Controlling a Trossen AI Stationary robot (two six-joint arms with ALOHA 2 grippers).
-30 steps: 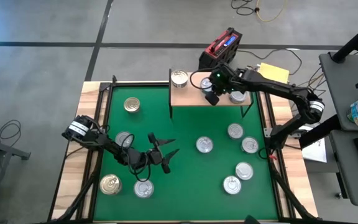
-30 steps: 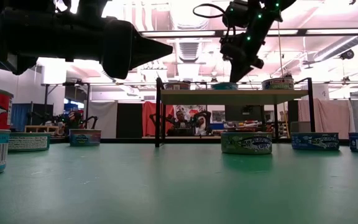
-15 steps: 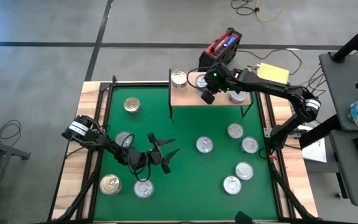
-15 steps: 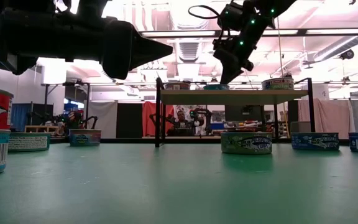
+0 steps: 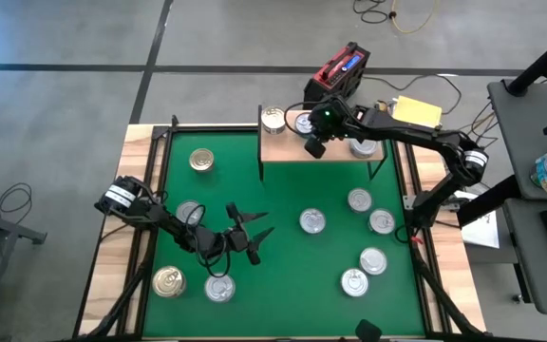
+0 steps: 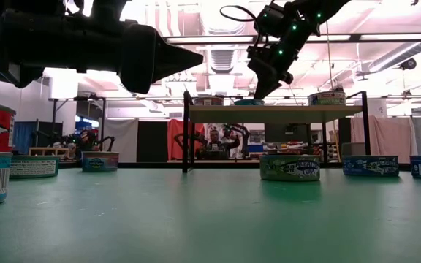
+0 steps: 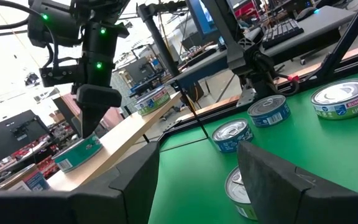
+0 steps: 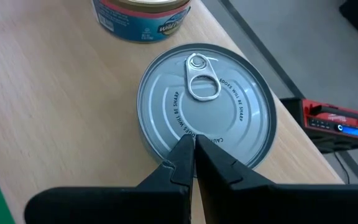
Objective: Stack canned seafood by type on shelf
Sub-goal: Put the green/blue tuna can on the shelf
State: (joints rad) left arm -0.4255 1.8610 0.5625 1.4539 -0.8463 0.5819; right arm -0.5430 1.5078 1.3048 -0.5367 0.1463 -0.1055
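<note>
The shelf (image 5: 283,148), a light-wood board on black legs, stands at the mat's far edge. On it are a silver-topped can (image 8: 207,102), a second can (image 5: 273,119) close to its left and a third (image 5: 361,145) farther right. My right gripper (image 8: 192,149) is shut, its tips at the silver-topped can's right edge. More canned seafood lies on the green mat (image 5: 283,190), among it a gold-topped can (image 5: 201,160) and a silver one (image 5: 312,221). My left gripper (image 5: 252,234) hovers open over the mat's near left part, nothing between its fingers. My right gripper sets its shut fingertips (image 8: 182,155) against the silver-topped can's rim (image 8: 156,148), on the side toward the table's right. The fingers slant down from the right and above. The can stands flat on the shelf, lid up.
Several cans lie on the mat's right half (image 5: 373,260) and near left corner (image 5: 169,281). Bare green lies in the mat's middle. A red and black box (image 5: 340,71) and a yellow pad (image 5: 416,109) lie behind the shelf. People show in the room beyond.
My right gripper, shut throughout, has gone toward the table's left along the shelf and tipped closer to level. The silver-topped can has slid left on the shelf with it, closer to the leftmost can.
</note>
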